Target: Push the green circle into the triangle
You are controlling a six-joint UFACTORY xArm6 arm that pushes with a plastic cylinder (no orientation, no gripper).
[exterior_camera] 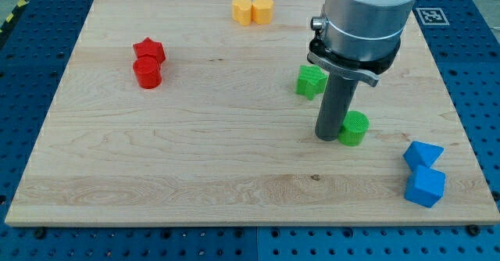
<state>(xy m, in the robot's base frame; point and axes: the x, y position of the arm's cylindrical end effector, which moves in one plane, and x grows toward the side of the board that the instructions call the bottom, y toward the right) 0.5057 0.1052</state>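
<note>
The green circle lies on the wooden board, right of centre. My tip rests on the board right against the circle's left side. A second green block, star-shaped, sits just above the tip, partly behind the rod. Two blue blocks stand touching at the view's lower right: the upper one looks like the triangle, the lower one is a chunky cube-like shape. The green circle is well to the left of and above the blue pair.
A red star and a red cylinder touch at the view's upper left. Two yellow blocks sit side by side at the top edge. The board ends just right of the blue blocks.
</note>
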